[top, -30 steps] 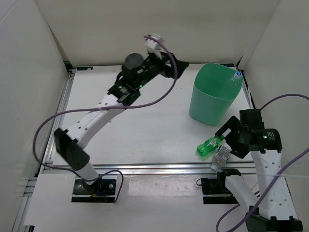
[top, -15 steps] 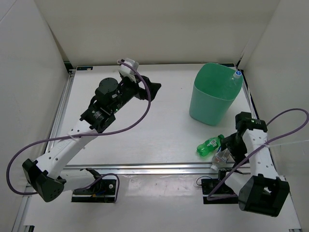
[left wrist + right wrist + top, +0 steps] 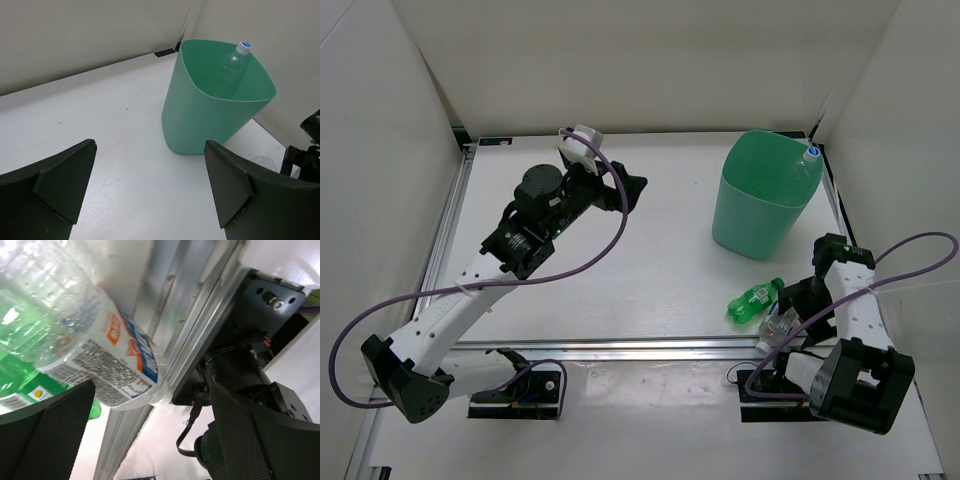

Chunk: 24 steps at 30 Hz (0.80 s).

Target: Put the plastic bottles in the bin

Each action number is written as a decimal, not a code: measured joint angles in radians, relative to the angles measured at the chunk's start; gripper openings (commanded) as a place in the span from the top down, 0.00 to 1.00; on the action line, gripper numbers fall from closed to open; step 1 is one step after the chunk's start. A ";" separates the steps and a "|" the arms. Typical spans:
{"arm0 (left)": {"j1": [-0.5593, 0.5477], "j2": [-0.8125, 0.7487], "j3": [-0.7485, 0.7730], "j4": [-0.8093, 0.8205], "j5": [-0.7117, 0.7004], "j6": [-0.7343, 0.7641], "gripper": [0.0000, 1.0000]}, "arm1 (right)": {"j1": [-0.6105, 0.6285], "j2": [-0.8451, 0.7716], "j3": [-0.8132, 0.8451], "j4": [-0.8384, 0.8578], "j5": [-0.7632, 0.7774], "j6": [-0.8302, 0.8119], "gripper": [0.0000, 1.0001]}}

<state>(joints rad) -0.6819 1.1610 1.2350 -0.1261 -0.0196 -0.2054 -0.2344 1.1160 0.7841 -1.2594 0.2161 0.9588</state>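
right gripper (image 3: 150, 400) is spread wide, holding nothing, with the white-blue label bottle (image 3: 100, 355) lying slantwise right ahead at the near edge's right end

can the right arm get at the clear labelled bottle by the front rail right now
Probably yes: the right gripper is open just over the bottle, with nothing between. The green bottle beside it and the rail alongside may crowd the grasp.

White table (image 3: 620, 270) carries the bin (image 3: 752, 222), a green bottle (image 3: 752, 301) and a labelled clear bottle (image 3: 779, 325).
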 measured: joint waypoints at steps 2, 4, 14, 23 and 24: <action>0.000 0.000 0.000 -0.008 -0.002 0.000 0.00 | 0.000 0.006 0.009 0.008 -0.013 -0.007 0.00; 0.000 0.000 0.000 -0.016 -0.007 0.000 0.00 | 0.000 0.011 0.014 0.025 -0.024 -0.018 0.00; 0.000 -0.036 -0.011 -0.033 -0.019 -0.002 0.00 | -0.002 0.156 0.020 0.157 -0.070 -0.032 0.00; 0.000 -0.094 -0.037 -0.075 -0.035 -0.011 0.00 | -0.045 0.200 -0.015 0.228 -0.066 -0.032 0.00; 0.000 -0.097 -0.038 -0.080 -0.038 -0.013 0.00 | -0.051 0.201 -0.023 0.232 -0.066 -0.032 0.02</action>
<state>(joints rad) -0.6819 1.0637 1.1973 -0.2062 -0.0574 -0.2184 -0.2852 1.3170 0.7612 -1.0279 0.1501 0.9272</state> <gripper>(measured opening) 0.999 0.998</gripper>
